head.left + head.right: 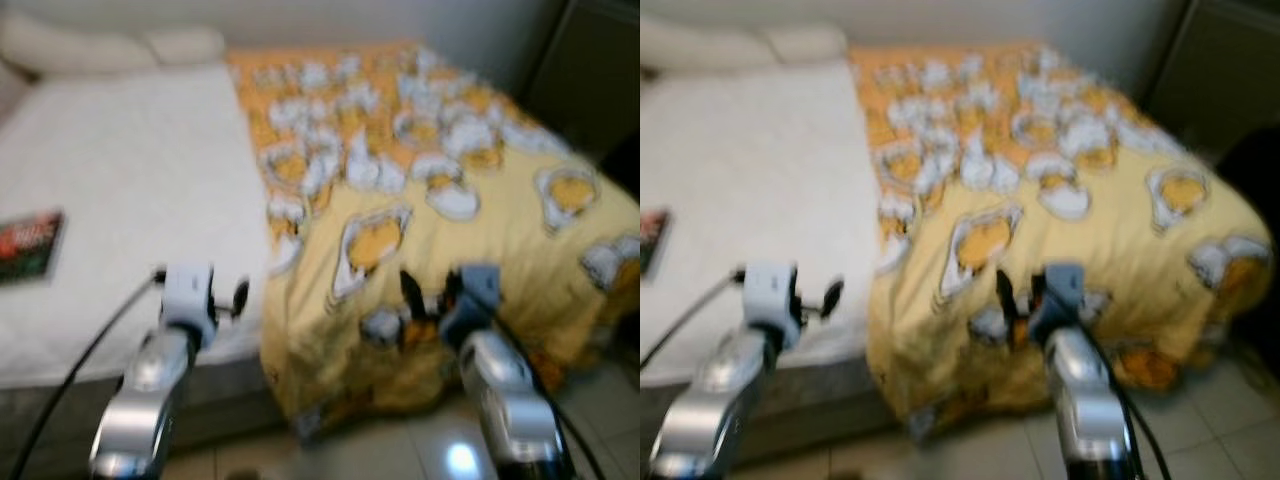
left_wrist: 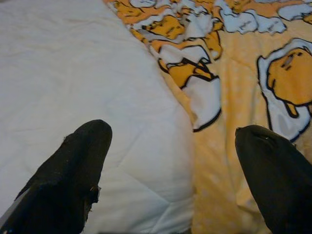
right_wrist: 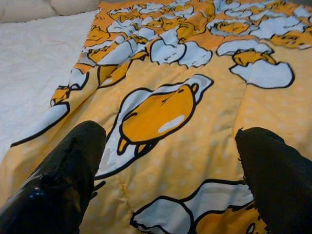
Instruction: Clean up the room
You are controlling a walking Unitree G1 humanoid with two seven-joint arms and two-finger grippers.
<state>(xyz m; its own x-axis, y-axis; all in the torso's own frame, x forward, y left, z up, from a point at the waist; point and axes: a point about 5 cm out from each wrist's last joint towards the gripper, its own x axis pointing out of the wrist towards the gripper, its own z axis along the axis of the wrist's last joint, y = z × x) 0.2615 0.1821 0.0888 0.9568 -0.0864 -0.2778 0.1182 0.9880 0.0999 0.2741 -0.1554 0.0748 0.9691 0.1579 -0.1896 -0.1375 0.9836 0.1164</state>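
The left gripper (image 2: 173,170) hangs over the near side of the bed, its two black fingers (image 2: 73,165) spread wide with nothing between them. Beneath it lies the line where the blanket (image 1: 440,210) stops and the bare white mattress (image 1: 130,200) begins; one finger is over the white, the other over the yellow cloth. The right gripper (image 3: 168,170) is also wide open and empty, held above the blanket near the foot of the bed, looking along a printed yellow cartoon figure.

The blanket is yellow-orange with white and yellow cartoon shapes. It covers only the robot's right-hand part of the bed, bunched and wrinkled toward the head, with its lower end draped over the foot and hanging close to the tiled floor (image 1: 420,450). Its long edge runs loosely down the middle of the mattress.

It looks like a light, quilted cover: soft, limp, likely to fold and sag wherever it is lifted, and not fragile. A pinch on the loose edge under the left gripper, with the right taking the hem near the foot, would probably let it be drawn across the bare half.

Further off, a dark flat book (image 1: 28,245) lies on the white mattress to the robot's left, and pale pillows (image 1: 110,45) sit at the head.
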